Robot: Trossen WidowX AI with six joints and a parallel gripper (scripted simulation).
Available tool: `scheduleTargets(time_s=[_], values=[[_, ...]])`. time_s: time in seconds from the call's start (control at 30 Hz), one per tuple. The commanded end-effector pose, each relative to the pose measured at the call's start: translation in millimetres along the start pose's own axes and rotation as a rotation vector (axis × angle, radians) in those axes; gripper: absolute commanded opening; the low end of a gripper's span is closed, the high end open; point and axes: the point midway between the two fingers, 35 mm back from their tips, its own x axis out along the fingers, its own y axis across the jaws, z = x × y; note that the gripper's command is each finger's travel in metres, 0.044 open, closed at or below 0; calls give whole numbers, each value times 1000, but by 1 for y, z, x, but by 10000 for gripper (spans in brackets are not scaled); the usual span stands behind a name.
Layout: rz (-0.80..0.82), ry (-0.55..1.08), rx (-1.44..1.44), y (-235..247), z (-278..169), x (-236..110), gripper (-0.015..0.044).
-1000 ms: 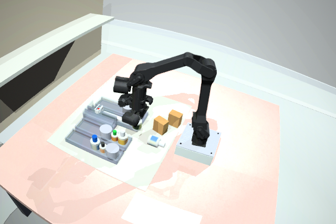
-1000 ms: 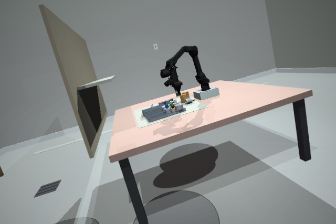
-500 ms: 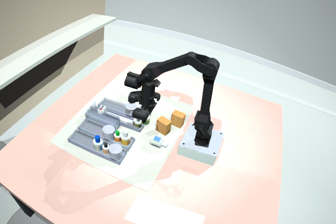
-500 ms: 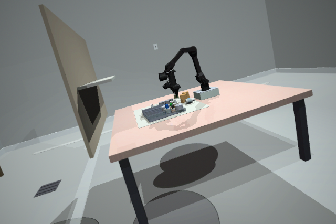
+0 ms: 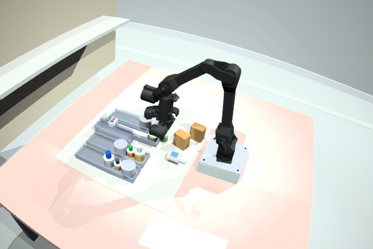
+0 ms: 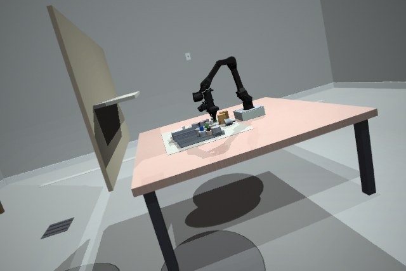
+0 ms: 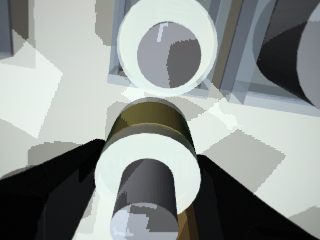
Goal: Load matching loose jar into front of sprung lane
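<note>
My gripper (image 5: 159, 132) (image 6: 214, 118) is shut on the loose jar (image 7: 147, 167), which has an olive band, a white shoulder and a grey cap. It holds the jar upright just off the front end of the sprung lane (image 5: 126, 128). The matching jar (image 7: 167, 52) (image 5: 152, 137) stands in that lane right at its front, a short gap ahead of the held jar. The pusher plate stands right behind the matching jar. In the top view the fingers hide most of the held jar.
A large grey jar (image 5: 145, 121) (image 7: 295, 50) stands in the lane beside. Nearer lanes hold several jars, two grey (image 5: 120, 146), one blue-capped (image 5: 108, 158). Two brown boxes (image 5: 181, 139) (image 5: 197, 132) and a lying white bottle (image 5: 175, 157) are between the lanes and the arm's base (image 5: 222, 164).
</note>
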Motion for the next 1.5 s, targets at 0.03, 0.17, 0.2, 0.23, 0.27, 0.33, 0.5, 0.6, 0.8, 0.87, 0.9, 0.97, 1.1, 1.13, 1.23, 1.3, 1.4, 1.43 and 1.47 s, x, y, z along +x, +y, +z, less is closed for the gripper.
scheduleTargets(time_s=[0.03, 0.17, 0.2, 0.23, 0.27, 0.33, 0.5, 0.6, 0.8, 0.87, 0.9, 0.97, 1.1, 1.13, 1.23, 1.3, 1.4, 1.43, 1.47], values=[[2, -3, -7, 0, 1, 2, 0], [2, -3, -7, 0, 2, 2, 0], [2, -3, -7, 0, 3, 2, 0], [2, -3, -7, 0, 3, 2, 0], [2, -4, -7, 0, 4, 2, 0], [2, -4, -7, 0, 4, 2, 0], [2, -4, -7, 0, 7, 2, 0], [2, -4, -7, 0, 8, 2, 0], [2, -4, -7, 0, 10, 1, 0], [2, -4, -7, 0, 11, 1, 0], [2, -4, -7, 0, 11, 1, 0], [2, -4, -7, 0, 12, 1, 0], [2, -4, -7, 0, 14, 1, 0], [2, -5, -7, 0, 14, 1, 0], [2, -5, -7, 0, 16, 1, 0], [2, -5, -7, 0, 16, 1, 0], [2, -5, -7, 0, 18, 1, 0], [2, -5, -7, 0, 18, 1, 0], [2, -5, -7, 0, 18, 1, 0]])
